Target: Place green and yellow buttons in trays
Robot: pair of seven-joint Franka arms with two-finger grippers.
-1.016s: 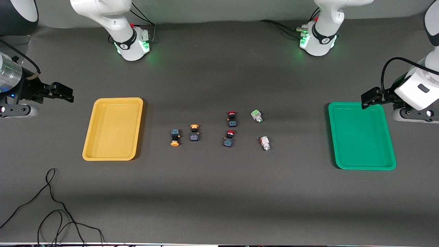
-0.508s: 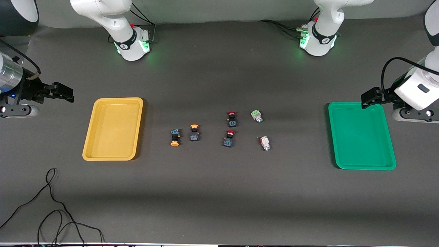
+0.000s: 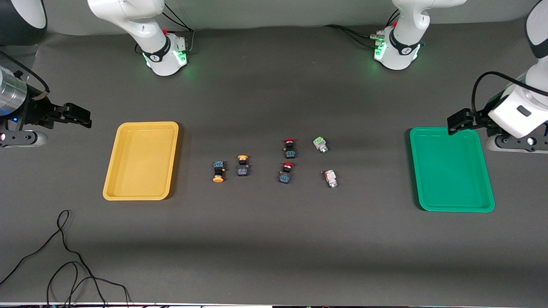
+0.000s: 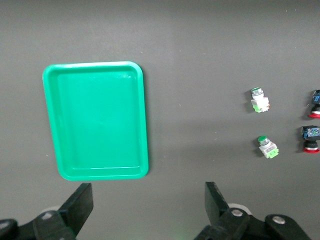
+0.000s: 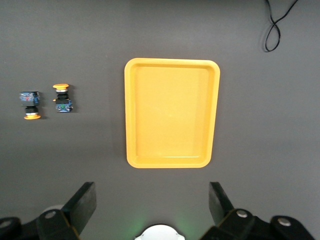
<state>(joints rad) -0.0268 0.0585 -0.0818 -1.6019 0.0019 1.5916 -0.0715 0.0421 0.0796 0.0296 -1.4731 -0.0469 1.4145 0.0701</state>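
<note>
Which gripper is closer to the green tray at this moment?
Left. The left gripper hangs over a corner of the green tray, jaws open. The right gripper waits past the yellow tray, at the right arm's end.

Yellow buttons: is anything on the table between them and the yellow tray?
No. The two yellow buttons lie beside the yellow tray, toward the middle of the table, with only bare mat between. The red buttons lie toward the left arm's end, out of the way.
</note>
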